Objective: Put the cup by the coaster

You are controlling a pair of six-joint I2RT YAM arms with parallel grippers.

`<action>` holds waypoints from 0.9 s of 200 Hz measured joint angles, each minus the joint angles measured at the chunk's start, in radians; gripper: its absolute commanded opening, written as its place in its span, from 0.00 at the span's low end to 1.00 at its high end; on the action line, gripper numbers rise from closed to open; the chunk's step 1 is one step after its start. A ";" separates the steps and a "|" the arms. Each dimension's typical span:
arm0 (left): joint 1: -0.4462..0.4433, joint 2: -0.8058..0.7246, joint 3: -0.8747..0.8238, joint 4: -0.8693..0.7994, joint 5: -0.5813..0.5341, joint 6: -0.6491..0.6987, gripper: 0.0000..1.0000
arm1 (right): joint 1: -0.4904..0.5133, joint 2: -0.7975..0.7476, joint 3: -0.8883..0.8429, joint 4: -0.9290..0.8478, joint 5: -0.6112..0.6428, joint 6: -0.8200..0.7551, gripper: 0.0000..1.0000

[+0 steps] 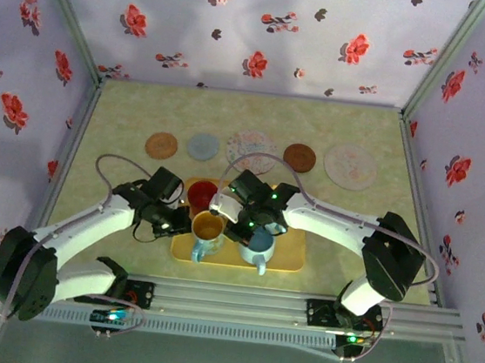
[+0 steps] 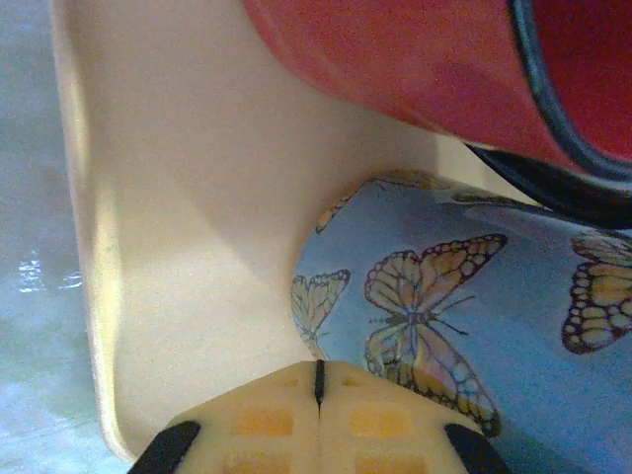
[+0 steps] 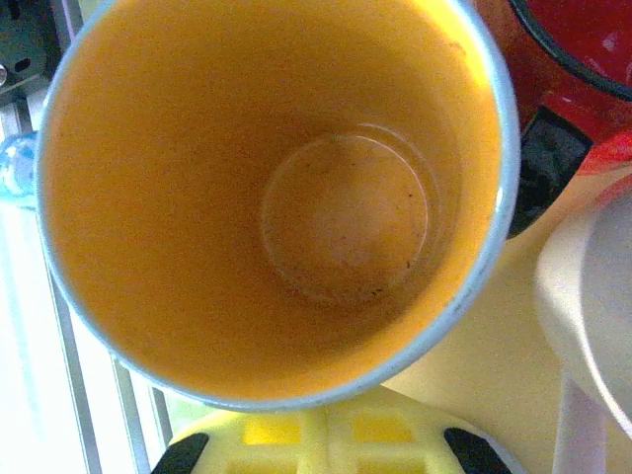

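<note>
On the yellow tray (image 1: 291, 259) the butterfly mug (image 1: 207, 228) stands upright under my right gripper (image 3: 326, 425) (fingers together, holding nothing), the left gripper (image 2: 318, 380), likewise closed, just beside its wall, coasters (image 1: 251, 150) beyond.

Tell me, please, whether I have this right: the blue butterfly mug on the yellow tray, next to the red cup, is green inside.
Not quite: the butterfly mug is orange inside, not green, as the right wrist view shows looking down into it. The rest holds: it stands on the yellow tray next to the red cup.
</note>
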 measured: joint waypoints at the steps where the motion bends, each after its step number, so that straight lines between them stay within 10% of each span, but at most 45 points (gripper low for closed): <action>1: 0.000 0.001 0.001 0.000 0.000 0.000 0.00 | 0.000 0.000 0.000 0.000 0.000 0.000 0.00; 180: 0.016 0.097 0.228 -0.184 -0.135 0.159 0.00 | -0.001 -0.002 -0.021 0.072 -0.013 0.049 0.07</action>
